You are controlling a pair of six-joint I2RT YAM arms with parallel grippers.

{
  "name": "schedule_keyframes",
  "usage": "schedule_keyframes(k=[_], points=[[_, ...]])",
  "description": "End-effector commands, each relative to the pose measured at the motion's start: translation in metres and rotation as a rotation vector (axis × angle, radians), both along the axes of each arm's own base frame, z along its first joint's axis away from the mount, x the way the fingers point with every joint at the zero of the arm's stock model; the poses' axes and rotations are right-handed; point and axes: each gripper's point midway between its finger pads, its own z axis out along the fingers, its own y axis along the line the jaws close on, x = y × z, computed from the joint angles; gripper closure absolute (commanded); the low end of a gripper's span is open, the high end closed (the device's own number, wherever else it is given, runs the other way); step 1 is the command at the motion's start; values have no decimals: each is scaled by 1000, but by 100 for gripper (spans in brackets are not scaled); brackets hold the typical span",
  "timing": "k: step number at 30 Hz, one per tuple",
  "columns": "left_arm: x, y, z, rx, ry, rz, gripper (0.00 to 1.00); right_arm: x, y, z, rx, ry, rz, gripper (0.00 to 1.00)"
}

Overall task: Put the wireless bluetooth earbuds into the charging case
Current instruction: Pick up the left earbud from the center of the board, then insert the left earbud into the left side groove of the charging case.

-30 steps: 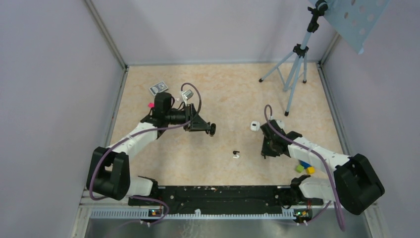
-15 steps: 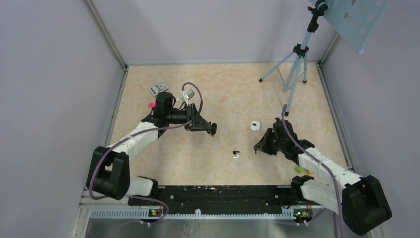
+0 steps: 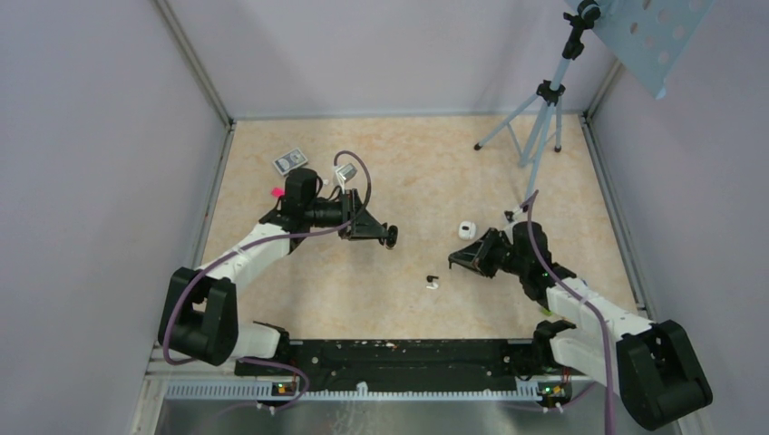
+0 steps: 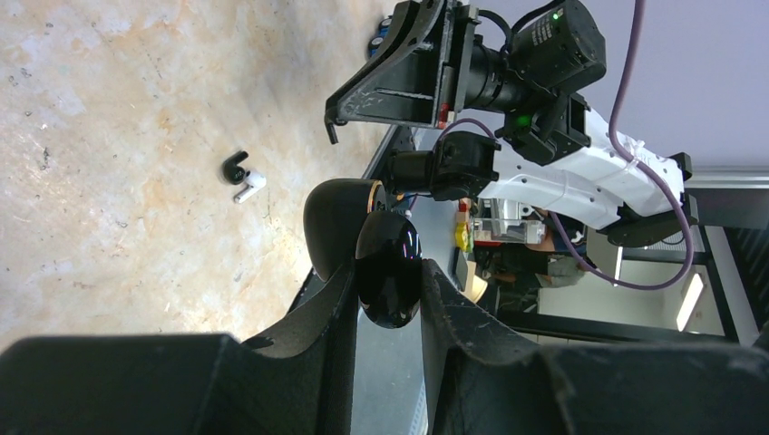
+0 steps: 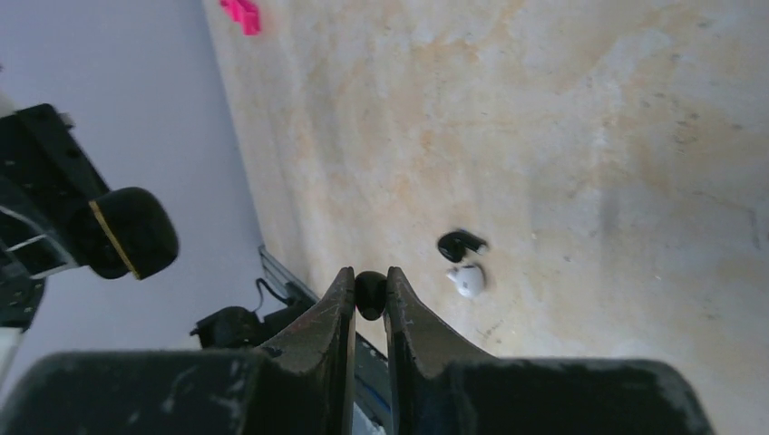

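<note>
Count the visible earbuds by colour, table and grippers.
Black: 2. A loose black earbud on the table, and a held black earbud pinched in the right gripper.
White: 1. A white earbud beside the loose black earbud.
Total: 3

Glossy black charging case point(image 4: 387, 258), two rounded halves with gold band between, was clamped between fingers of left gripper point(image 4: 388, 281), held off table point(image 3: 408, 163), left of centre. One tiny black earbud point(image 5: 369, 294) was pinched at tips of right gripper point(image 5: 368, 279), aloft. Loose pair lay on table near centre: black stemmed earbud point(image 5: 460, 243) just beside white earbud point(image 5: 468, 279). White case point(image 3: 466, 229), small and rounded, sat on table beyond pair, apart from them.
</note>
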Motion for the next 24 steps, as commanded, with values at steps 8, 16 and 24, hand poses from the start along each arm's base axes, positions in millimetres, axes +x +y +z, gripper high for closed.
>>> schedule_keyframes(k=[8, 16, 24], points=[[8, -5, 25, -49, -107, -25, 100, 12, 34, 113, 382, -324, 167, 98], [8, -6, 29, -49, -113, -33, 100, 5, 42, 152, 434, -448, 270, 99], [8, -6, 27, -54, -72, -15, 100, 12, 56, 157, 356, -489, 220, 100]])
